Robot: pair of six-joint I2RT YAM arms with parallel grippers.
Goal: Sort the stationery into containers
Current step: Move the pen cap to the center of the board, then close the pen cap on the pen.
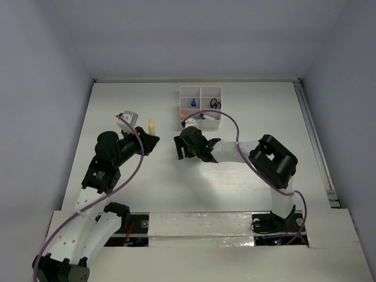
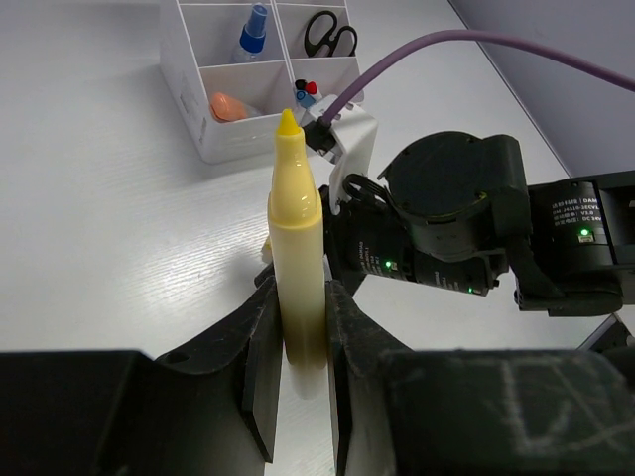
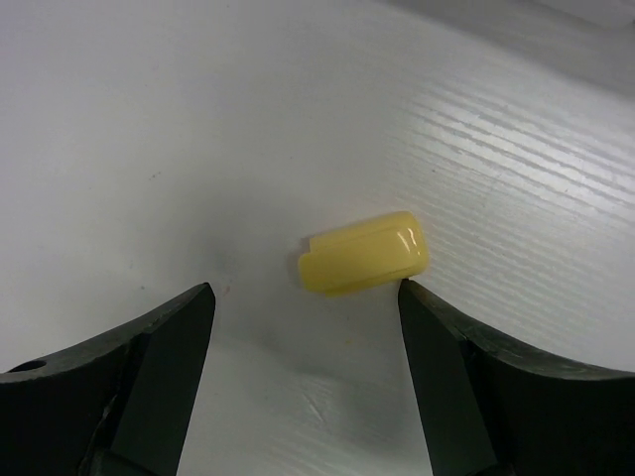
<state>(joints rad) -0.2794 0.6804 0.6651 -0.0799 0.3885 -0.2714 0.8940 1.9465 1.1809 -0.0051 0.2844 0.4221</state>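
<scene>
Got the left gripper point(image 2: 298, 332) clamped tight on a yellow marker point(image 2: 295, 248), nib sticking out past the fingers, left of mid-table. Got the right gripper point(image 3: 306, 307) spread wide and low around a yellow cap point(image 3: 362, 253), flat on the table point(image 1: 264, 117), right by one finger. Also seeing the tray point(image 2: 184, 89) at far middle with scissors point(image 2: 330, 33), a blue bottle point(image 2: 253, 30), an orange eraser point(image 2: 228, 106) and pens point(image 2: 306, 91) in separate compartments.

**Tray at the far edge, marker and cap nearer**

The tray point(image 2: 189, 99) sits by the middle of the table's point(image 1: 264, 111) far edge. It holds a bottle point(image 2: 252, 30) far left, scissors point(image 2: 330, 33) far right, an eraser point(image 2: 230, 106) near left and pens point(image 2: 306, 91) near right. Nearer and to the left, a marker point(image 2: 295, 238) stands upright, pinched in the left gripper point(image 2: 298, 327). Before the tray, a cap point(image 3: 362, 253) lies on the table between the right gripper's point(image 3: 306, 293) spread fingers.
</scene>
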